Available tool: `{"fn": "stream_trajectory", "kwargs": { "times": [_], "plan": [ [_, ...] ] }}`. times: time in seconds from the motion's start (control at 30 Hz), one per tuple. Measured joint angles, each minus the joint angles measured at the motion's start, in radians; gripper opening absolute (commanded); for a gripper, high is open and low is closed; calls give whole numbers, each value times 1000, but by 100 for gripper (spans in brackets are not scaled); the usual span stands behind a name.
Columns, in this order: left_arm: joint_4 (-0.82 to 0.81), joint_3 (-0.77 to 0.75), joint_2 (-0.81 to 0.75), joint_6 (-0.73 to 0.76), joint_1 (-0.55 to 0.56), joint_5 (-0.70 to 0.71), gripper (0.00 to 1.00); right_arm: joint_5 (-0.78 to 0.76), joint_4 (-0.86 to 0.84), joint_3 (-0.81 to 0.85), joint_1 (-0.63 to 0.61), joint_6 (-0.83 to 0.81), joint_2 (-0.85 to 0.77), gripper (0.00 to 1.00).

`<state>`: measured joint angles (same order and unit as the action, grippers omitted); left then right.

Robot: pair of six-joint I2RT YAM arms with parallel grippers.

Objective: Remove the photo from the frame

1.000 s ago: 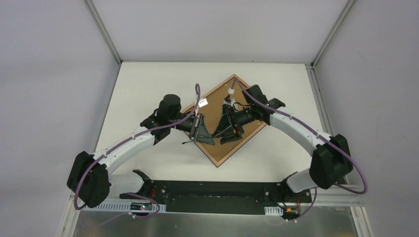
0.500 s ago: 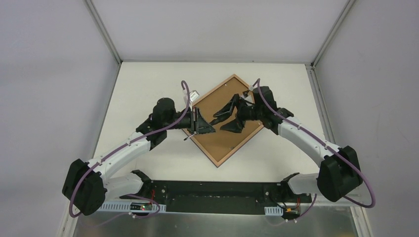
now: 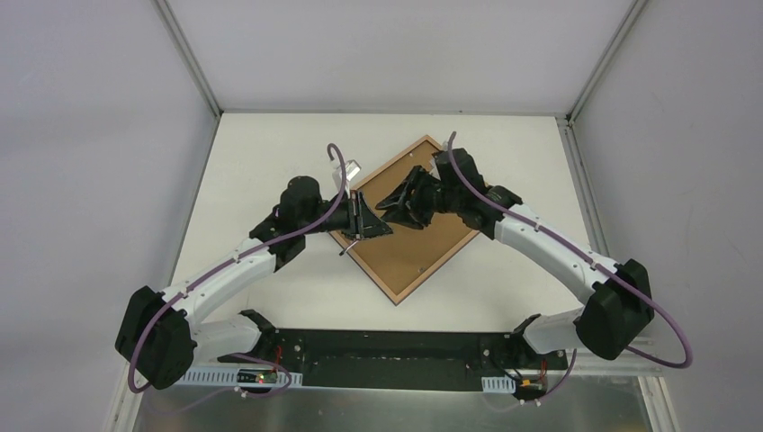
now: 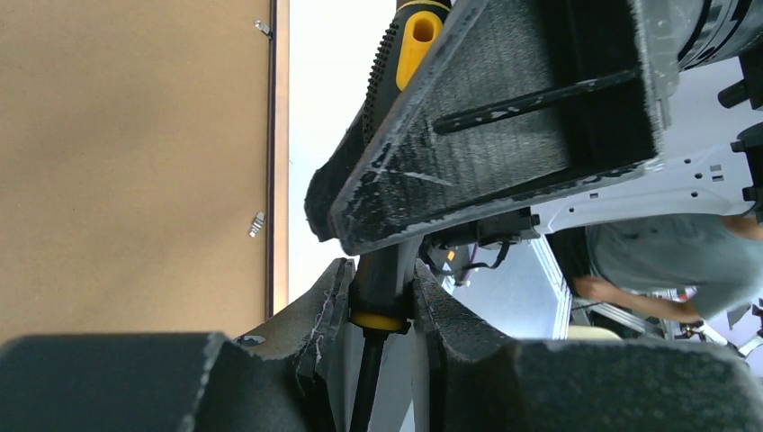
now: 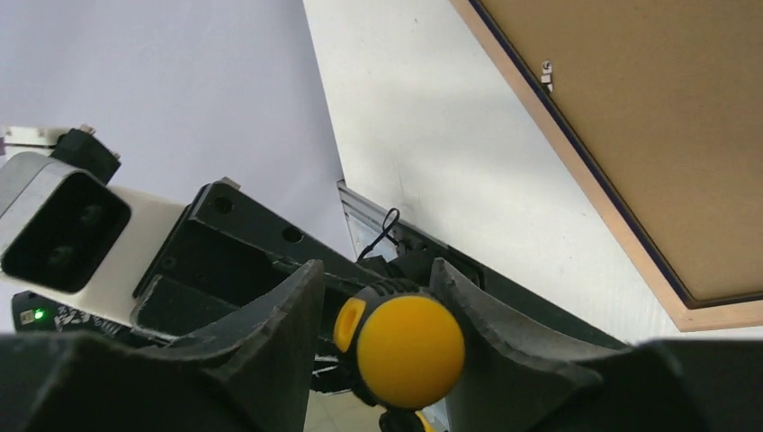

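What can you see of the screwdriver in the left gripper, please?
The screwdriver has a black ribbed handle with yellow inlays, a rounded yellow butt and a yellow collar where a thin dark shaft begins. The left gripper pinches it at that collar, near the frame's edge. The right gripper has a finger on either side of the butt; whether they press it I cannot tell.

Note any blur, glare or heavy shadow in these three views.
Top external: sharp, evenly lit, arms shading the backing board softly. Left wrist: the table strip is blown white, the left gripper close to the lens dark and blurred. Right wrist: the screwdriver's yellow end is slightly soft; a soft shadow crosses the table.
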<state>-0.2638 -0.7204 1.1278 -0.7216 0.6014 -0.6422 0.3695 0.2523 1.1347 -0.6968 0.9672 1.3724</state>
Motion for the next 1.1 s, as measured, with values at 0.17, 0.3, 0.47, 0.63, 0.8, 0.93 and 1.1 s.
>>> {"fn": "stream_trajectory", "kwargs": {
  "times": [0.17,0.3,0.47,0.63,0.8,0.93,1.1],
  "plan": [
    [9,0,3,3,0,1,2,-27,13,3,-2,-7,14,0],
    [24,-2,7,2,0,20,47,-44,22,5,-5,-28,14,0],
    [123,-7,-1,-23,-58,86,77,-98,9,-6,-3,-125,8,0],
    [418,-47,-30,-78,-220,235,63,-174,6,-6,-16,-289,11,0],
    [661,-117,56,-127,-408,349,67,-259,14,66,-82,-502,95,0],
    [747,-158,211,-136,-411,383,67,-312,25,174,-119,-626,200,0],
    [790,-216,354,-135,-412,401,67,-394,61,288,-142,-724,303,0]
  ]
}}
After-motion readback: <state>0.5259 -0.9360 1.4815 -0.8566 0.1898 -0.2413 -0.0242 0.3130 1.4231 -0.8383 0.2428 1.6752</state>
